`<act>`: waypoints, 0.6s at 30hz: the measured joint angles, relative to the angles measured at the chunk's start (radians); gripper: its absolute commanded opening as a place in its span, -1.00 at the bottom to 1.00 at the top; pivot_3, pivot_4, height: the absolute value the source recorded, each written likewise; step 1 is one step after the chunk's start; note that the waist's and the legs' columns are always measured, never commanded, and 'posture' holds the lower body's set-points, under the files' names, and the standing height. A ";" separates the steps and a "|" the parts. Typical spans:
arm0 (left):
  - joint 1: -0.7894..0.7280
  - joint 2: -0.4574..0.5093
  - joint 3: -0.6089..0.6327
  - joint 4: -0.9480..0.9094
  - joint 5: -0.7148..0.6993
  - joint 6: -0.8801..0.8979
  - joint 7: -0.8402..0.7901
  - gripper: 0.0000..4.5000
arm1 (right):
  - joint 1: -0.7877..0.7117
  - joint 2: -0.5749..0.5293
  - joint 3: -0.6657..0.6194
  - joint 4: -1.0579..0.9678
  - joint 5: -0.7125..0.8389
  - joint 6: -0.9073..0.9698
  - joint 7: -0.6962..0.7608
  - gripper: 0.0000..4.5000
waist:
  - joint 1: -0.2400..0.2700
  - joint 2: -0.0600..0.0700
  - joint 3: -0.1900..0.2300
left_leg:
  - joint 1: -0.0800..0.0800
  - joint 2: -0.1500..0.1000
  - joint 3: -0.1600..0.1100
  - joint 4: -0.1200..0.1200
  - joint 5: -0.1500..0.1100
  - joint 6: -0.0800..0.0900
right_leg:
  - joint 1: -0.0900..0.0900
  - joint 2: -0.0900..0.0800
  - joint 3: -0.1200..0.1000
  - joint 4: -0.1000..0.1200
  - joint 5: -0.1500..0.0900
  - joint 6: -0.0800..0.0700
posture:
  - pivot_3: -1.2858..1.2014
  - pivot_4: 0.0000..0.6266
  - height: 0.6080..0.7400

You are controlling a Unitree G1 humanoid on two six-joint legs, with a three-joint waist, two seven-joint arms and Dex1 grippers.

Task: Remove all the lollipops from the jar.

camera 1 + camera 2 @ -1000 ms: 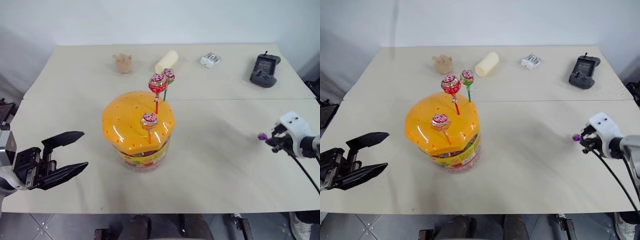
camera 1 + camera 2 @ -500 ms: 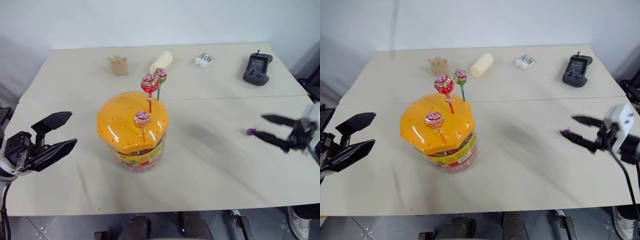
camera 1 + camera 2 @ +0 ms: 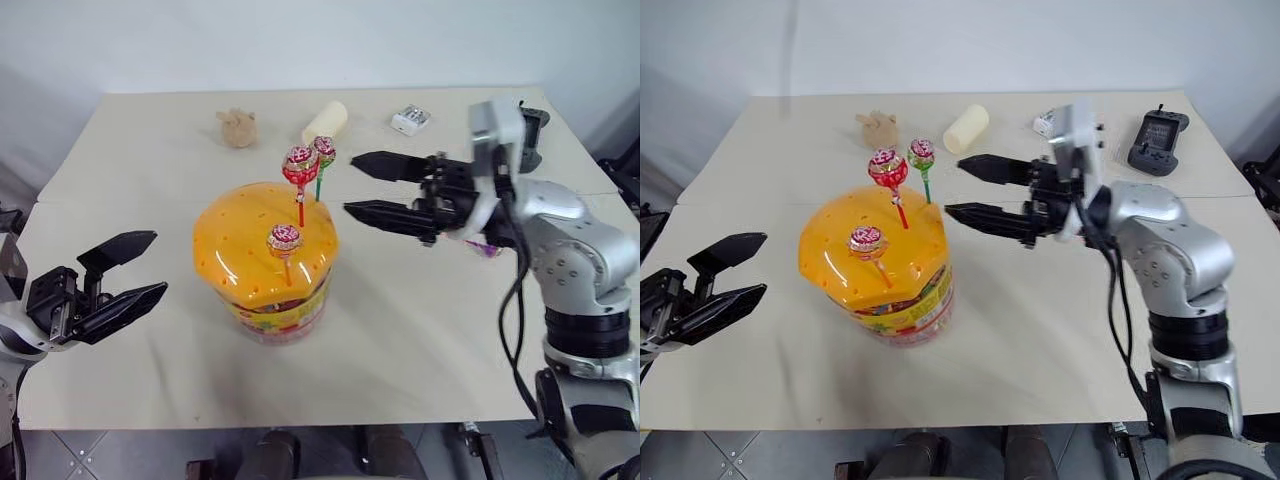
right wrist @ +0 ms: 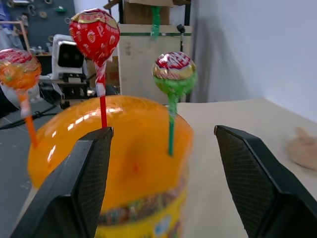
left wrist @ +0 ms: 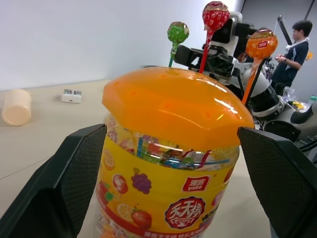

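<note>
Reaching: right gripper [image 3: 352,185], fingers apart, empty, just beside green lollipop [image 3: 325,149].
Waiting: left gripper [image 3: 145,268], fingers apart, near jar [image 3: 268,262].
Lollipops: three upright in lid holes; purple [image 3: 487,248] on table.
Handling: likely light, brittle heads; pinch stick, pull straight up.

We hold our right arm bent across in front of us, its silver forearm angled inward and the right gripper [image 3: 372,186] pointing level toward our left, its two black fingers spread wide apart with nothing between them. Our left gripper [image 3: 140,267] sits low at our left side, pointing forward and to the right, and its two black fingers are likewise parted and empty. The two grippers are well apart from each other, the right one raised higher than the left.
</note>
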 measured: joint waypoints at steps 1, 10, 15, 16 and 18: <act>0.000 -0.002 -0.001 0.000 0.002 -0.003 0.000 1.00 | -0.014 0.008 0.021 0.005 -0.014 0.005 -0.006 0.51 | -0.001 0.000 0.000 | 0.000 0.000 0.000 0.000 0.000 0.000 | 0.000 0.000 0.000 0.000 0.000 0.000 | 0.03 -0.52 1.00; 0.000 -0.022 -0.020 -0.020 0.004 -0.019 0.010 1.00 | -0.101 0.121 0.087 0.091 -0.079 0.007 -0.032 0.25 | -0.008 0.000 0.000 | -0.002 0.001 0.001 -0.001 0.000 -0.001 | -0.003 0.001 0.000 0.000 0.000 0.000 | 0.03 -0.52 1.00; 0.000 -0.022 -0.021 -0.041 0.004 -0.023 0.020 1.00 | -0.114 0.166 0.103 0.091 -0.083 0.017 -0.043 -0.51 | -0.007 0.000 0.000 | -0.002 0.001 0.001 0.000 0.000 -0.001 | -0.003 0.001 0.000 0.001 0.000 0.000 | 0.03 -0.52 1.00; 0.001 -0.022 -0.021 -0.041 0.004 -0.023 0.020 1.00 | -0.114 0.166 0.103 0.092 -0.085 0.017 -0.043 -0.67 | -0.006 0.000 0.000 | -0.002 0.001 0.001 0.000 0.000 -0.001 | -0.003 0.001 0.000 0.001 0.000 0.000 | 0.03 -0.52 1.00; 0.004 -0.022 -0.020 -0.041 0.004 -0.026 0.020 1.00 | -0.114 0.169 0.095 0.101 -0.086 0.003 -0.038 -0.97 | -0.006 0.000 0.000 | -0.002 0.001 0.001 0.000 0.000 -0.001 | -0.003 0.001 0.000 0.001 0.000 0.000 | 0.03 -0.52 1.00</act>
